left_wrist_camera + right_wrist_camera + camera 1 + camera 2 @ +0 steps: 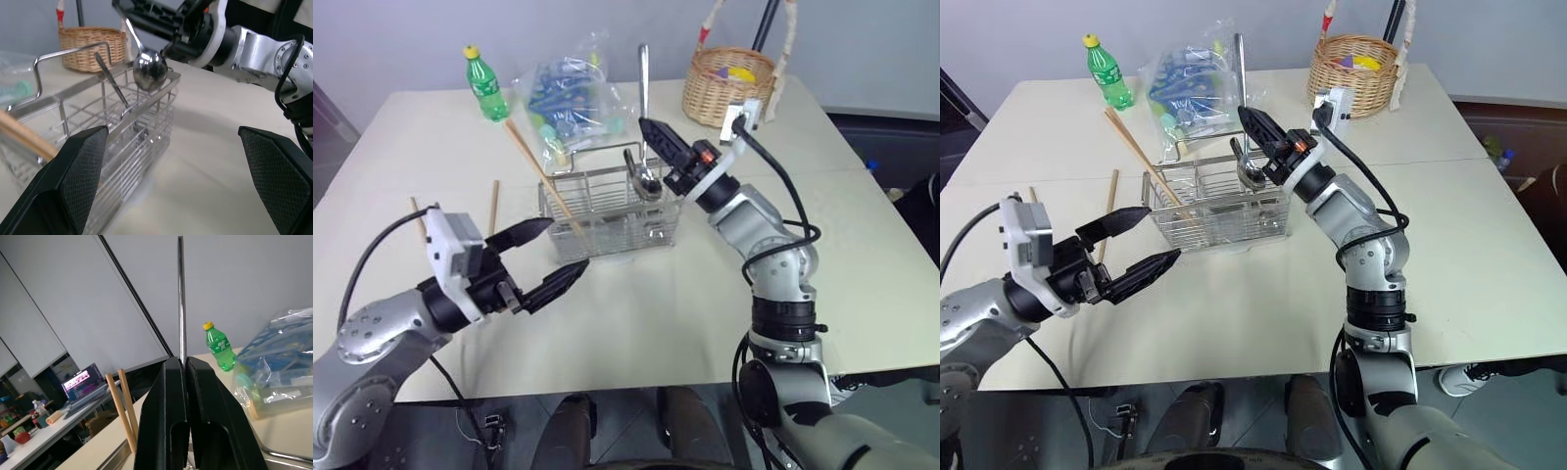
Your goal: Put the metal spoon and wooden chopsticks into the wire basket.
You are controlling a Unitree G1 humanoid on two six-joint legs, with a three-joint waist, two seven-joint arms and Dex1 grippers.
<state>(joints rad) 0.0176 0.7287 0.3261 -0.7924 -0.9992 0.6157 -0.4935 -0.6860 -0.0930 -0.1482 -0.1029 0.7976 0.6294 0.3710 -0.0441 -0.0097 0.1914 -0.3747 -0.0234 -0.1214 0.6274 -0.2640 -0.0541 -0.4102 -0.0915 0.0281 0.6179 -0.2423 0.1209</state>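
the pale tabletop [636, 323] spreads across most of the frame. near its middle stands the wire basket [612, 211], with a pair of wooden chopsticks [540, 174] leaning in it and poking out toward the upper left, and one spoon already lying inside. two more chopsticks lie flat on the tabletop left of the basket. behind the basket is a crinkled clear plastic bag [570, 103] of blue things, with a green bottle [484, 83] to its left and a round wicker basket [729, 83] at the upper right.

the left gripper [548, 257] hangs at the lower left, just in front of the basket, its fingers spread wide around nothing. the right gripper [646, 127] reaches in from the right above the basket's right end, fingers pinched on the handle of the metal spoon [643, 108], which stands upright with its bowl at the basket's rim.
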